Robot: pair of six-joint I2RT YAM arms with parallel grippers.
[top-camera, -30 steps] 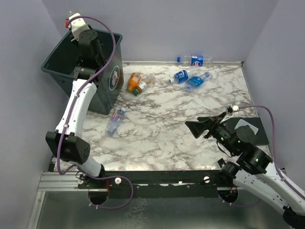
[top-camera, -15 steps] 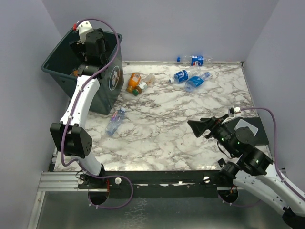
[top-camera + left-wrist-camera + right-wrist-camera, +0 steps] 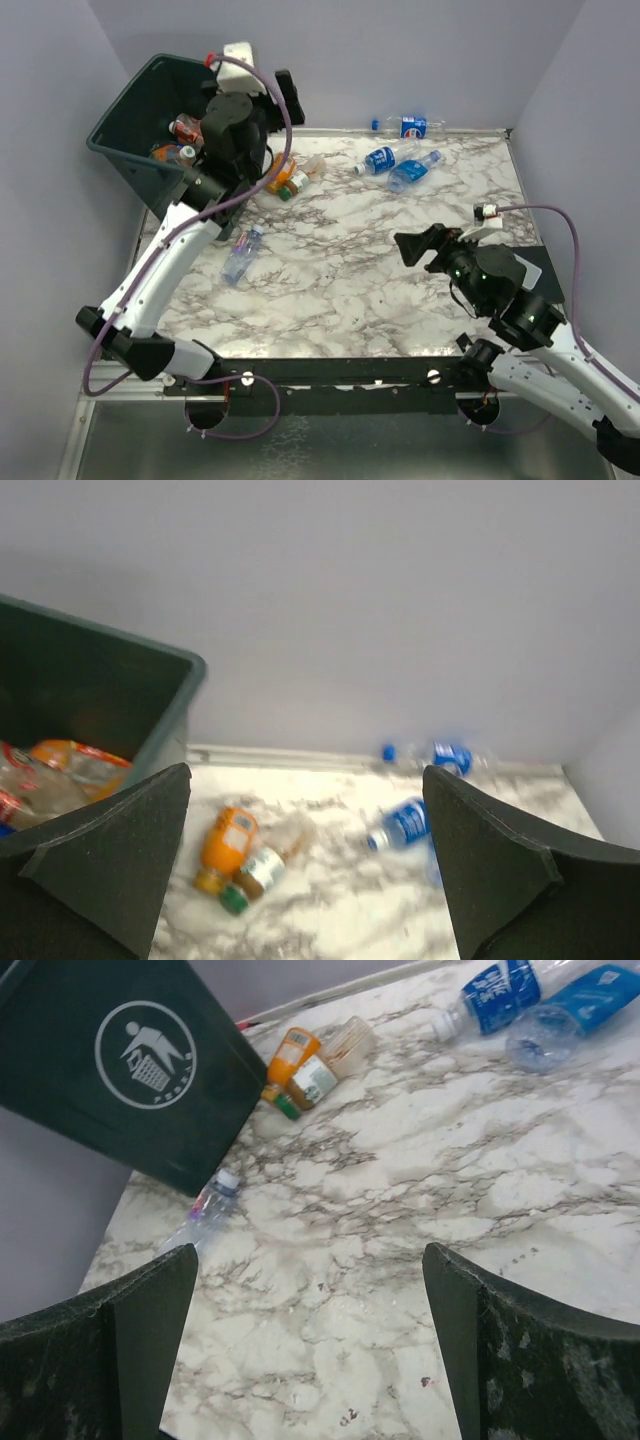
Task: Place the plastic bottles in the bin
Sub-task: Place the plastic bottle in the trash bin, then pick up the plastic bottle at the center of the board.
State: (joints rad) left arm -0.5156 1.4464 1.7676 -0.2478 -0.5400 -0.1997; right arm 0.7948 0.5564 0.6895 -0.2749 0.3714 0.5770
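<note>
Left gripper (image 3: 305,772) is spread wide and empty, raised at the 3 o'clock rim of the bin (image 3: 135,100). Right gripper (image 3: 308,1250) is likewise spread and empty, above the table (image 3: 330,290) toward 4 o'clock. The bin stands at 10 o'clock and holds several bottles (image 3: 178,132). On the table, an orange pair (image 3: 283,172) lies just beside the bin, one clear bottle (image 3: 242,253) lies at the bin's 6 o'clock, and three blue-labelled bottles (image 3: 385,158) lie at 1 o'clock.

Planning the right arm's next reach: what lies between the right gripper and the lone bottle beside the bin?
Nothing: the top view shows only bare marble tabletop between the right gripper and that bottle; the right wrist view agrees.
</note>
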